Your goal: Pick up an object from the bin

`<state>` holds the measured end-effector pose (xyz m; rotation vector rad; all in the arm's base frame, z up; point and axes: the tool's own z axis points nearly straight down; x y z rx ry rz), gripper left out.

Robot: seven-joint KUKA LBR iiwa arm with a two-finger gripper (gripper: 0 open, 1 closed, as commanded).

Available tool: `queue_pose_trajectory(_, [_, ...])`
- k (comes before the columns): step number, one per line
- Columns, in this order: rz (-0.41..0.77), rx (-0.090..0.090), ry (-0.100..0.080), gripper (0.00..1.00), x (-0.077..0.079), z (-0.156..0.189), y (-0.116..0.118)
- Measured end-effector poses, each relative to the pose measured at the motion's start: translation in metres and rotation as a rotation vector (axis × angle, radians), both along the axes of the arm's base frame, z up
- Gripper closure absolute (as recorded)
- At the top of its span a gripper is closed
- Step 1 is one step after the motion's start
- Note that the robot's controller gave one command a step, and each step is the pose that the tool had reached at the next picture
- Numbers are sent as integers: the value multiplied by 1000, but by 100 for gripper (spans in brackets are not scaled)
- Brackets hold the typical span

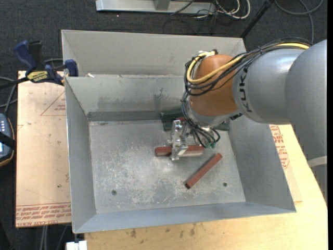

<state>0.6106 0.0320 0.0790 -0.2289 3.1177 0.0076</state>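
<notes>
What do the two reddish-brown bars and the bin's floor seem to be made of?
The slanted bar and the level bar at the end effector look like painted wood or matte plastic: flat, dull reddish-brown faces, straight edges, no shine. I cannot tell which. The bin floor looks like bare sheet metal: grey, with pale scuffs and scratches.

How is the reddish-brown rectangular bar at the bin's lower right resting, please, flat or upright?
Flat: the reddish-brown rectangular bar lies lengthwise on the floor of the grey metal bin.
</notes>
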Motion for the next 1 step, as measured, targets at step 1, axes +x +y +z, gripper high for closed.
queue_pose_trajectory(1, [32,-5,10,100,-31,142,-12])
